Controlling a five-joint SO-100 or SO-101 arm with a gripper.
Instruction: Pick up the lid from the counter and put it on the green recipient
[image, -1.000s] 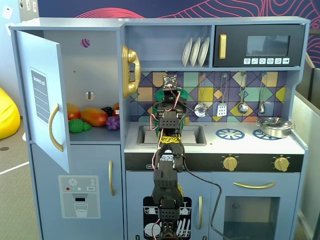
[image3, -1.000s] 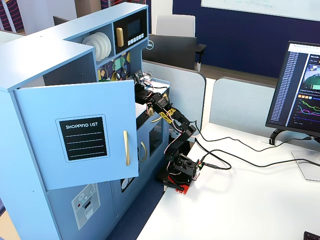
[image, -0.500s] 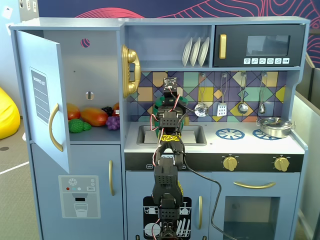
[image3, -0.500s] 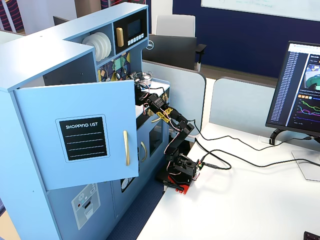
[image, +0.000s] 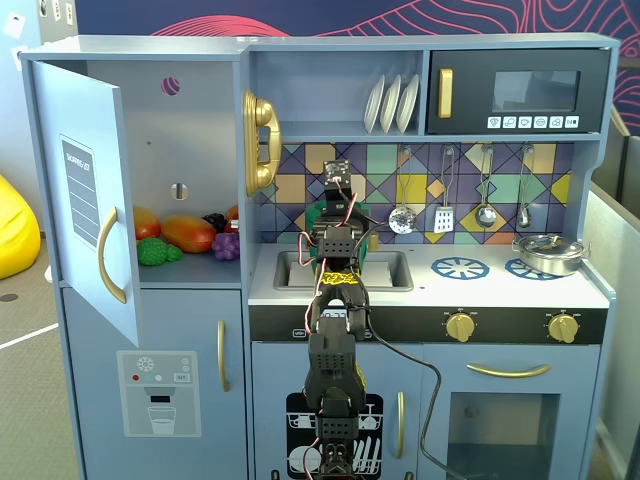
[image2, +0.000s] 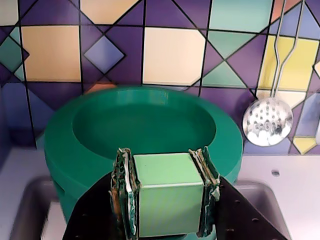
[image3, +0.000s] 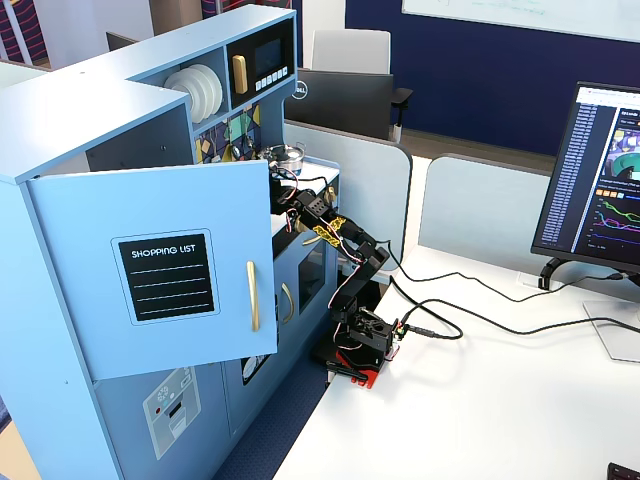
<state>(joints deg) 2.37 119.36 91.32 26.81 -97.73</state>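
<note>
In the wrist view my gripper is shut on the lid's pale green blocky knob, one finger on each side. The lid, a dark green disc with a raised rim and a sunken middle, spreads out beyond the knob. It lies on or just over the green recipient, whose dark green wall shows below the lid's left edge; I cannot tell if they touch. The recipient stands in the sink. In a fixed view the arm hides most of both, and only a green edge of the lid shows beside the gripper.
The patterned backsplash is close behind the recipient. A metal skimmer hangs at right with other utensils. A shiny metal pot sits on the right burner. The fridge door stands open at left with toy food inside.
</note>
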